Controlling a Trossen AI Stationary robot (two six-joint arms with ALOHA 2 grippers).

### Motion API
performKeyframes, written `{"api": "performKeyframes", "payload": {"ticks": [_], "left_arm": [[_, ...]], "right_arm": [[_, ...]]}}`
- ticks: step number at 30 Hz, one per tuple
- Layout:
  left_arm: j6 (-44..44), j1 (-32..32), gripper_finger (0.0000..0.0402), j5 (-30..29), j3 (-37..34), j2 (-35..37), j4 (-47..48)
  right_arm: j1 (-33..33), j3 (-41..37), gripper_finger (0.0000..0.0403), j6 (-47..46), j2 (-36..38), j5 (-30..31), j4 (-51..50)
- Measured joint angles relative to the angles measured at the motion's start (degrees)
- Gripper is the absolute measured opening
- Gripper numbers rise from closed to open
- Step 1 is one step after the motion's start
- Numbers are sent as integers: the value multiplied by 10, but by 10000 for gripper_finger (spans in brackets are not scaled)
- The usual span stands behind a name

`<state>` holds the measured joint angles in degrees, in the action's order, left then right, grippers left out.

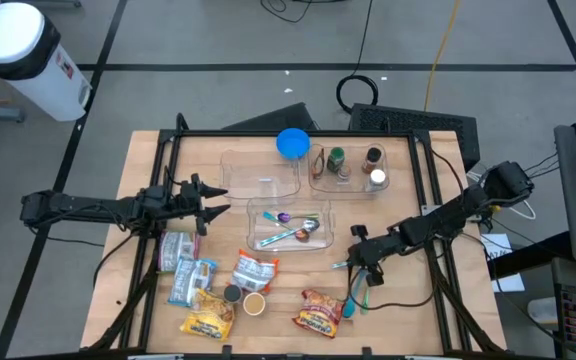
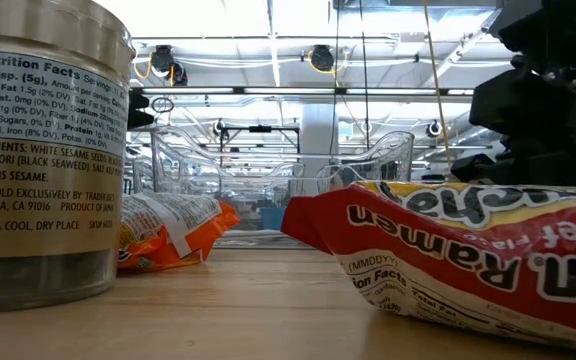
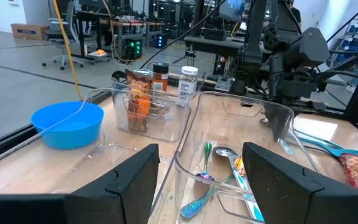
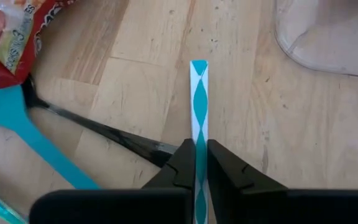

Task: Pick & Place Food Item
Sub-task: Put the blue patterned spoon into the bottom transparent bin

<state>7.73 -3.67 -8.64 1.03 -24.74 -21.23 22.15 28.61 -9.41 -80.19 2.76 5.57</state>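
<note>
My right tool [image 4: 200,163] is clamped on a teal-and-white patterned utensil handle, low over the counter [image 4: 278,124], just right of the ramen packet [image 1: 320,312]. A teal spatula [image 4: 17,124] lies beside that packet. My left tool [image 1: 211,203] hangs open, well left of the packet.

A blue bowl [image 1: 292,143] is sitting against pale wood table [image 1: 408,310], a red and orange ramen packet [image 1: 320,311] is showing white lettering, and a utensil handle is displaying teal-and-white diamonds (between dark fingers).
</note>
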Motion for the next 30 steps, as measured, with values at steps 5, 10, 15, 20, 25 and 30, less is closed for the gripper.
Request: {"api": "performKeyframes", "payload": {"ticks": [5,10,15,20,25,30], "left_arm": [[0,0,241,0,0,0,0],[0,0,241,0,0,0,0],[0,0,241,0,0,0,0],[0,0,241,0,0,0,0],[0,0,241,0,0,0,0],[0,0,241,0,0,0,0]], "right_arm": [[0,-1,9,0,49,1,3],[0,-1,9,0,113,4,52],[-1,-1,10,-2,163,25,187],[-14,0,12,37,180,31,390],[-56,1,9,75,166,30,524],[-131,32,8,30,116,-18,535]]}}
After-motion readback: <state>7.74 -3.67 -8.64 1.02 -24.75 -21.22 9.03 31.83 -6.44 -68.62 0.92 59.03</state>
